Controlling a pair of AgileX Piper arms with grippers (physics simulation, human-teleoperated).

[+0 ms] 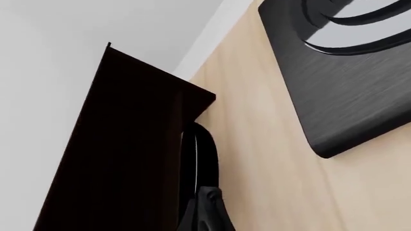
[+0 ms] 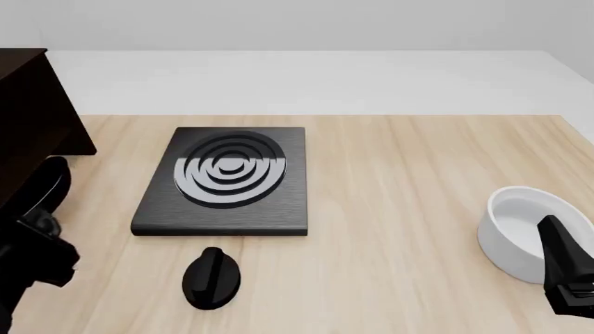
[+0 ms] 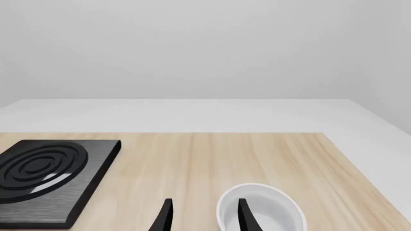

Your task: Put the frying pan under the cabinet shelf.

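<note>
Dark brown board of the cabinet shelf (image 1: 122, 144) fills the left part of the left wrist view; the frying pan (image 1: 204, 159) shows edge-on just under its corner — seemingly clamped by the left gripper (image 1: 209, 211), though the grip is poorly seen.

Front view: stove plate (image 2: 222, 181) well apart, leaving free tabletop beside the cabinet.

Right wrist view: right gripper (image 3: 204, 216) spread, idle over the white bowl (image 3: 260, 211).

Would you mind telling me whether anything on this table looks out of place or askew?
Yes: the round black frying pan stands on edge rather than flat, at the table's left beside the dark wooden cabinet, with the left gripper at it.
</note>
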